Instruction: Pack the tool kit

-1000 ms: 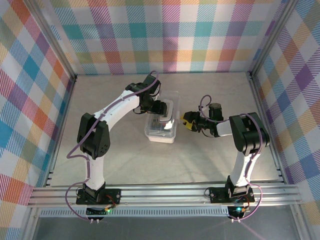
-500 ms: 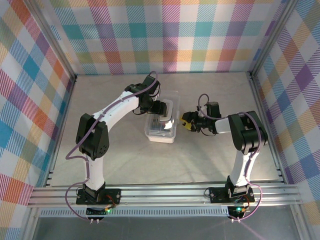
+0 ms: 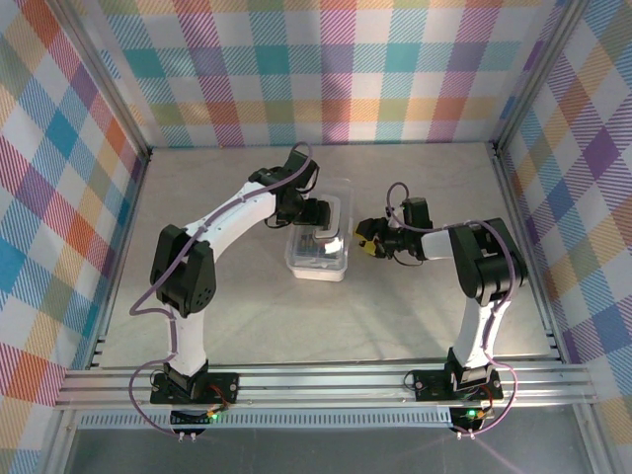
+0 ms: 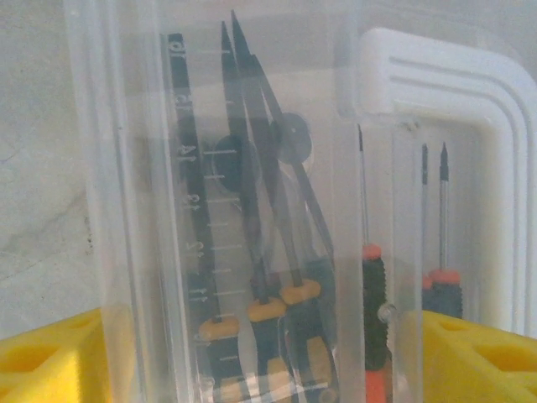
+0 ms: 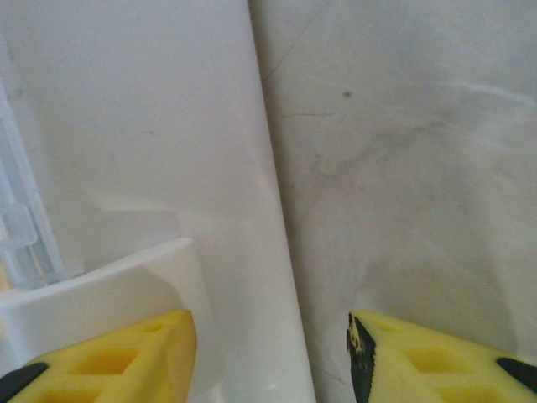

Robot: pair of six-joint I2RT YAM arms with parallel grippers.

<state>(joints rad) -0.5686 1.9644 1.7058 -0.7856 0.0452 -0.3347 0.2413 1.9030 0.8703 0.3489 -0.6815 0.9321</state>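
Note:
The tool kit's clear box (image 3: pixel 316 259) sits mid-table. My left gripper (image 3: pixel 324 229) hangs over it, open, its yellow fingertips (image 4: pixel 50 357) standing wide on either side of the clear lid (image 4: pixel 151 168). Through the plastic I see several screwdrivers: black-orange handles (image 4: pixel 268 315) and a black-red one (image 4: pixel 373 277). My right gripper (image 3: pixel 365 240) is at the box's right side, open. The box's pale wall (image 5: pixel 210 168) runs up between its yellow fingers (image 5: pixel 109 361). In the wrist views the jaws are centred at left gripper (image 4: pixel 260 332) and right gripper (image 5: pixel 268 340).
The tabletop (image 3: pixel 227 306) is pale and marbled, also showing beside the box (image 5: pixel 403 168). Plaid walls (image 3: pixel 326 69) close the back and both sides. An aluminium rail (image 3: pixel 326 380) runs along the near edge by the arm bases.
My right gripper is still at the box's right side. The left gripper's jaws have widened slightly around the lid; the box has not moved.

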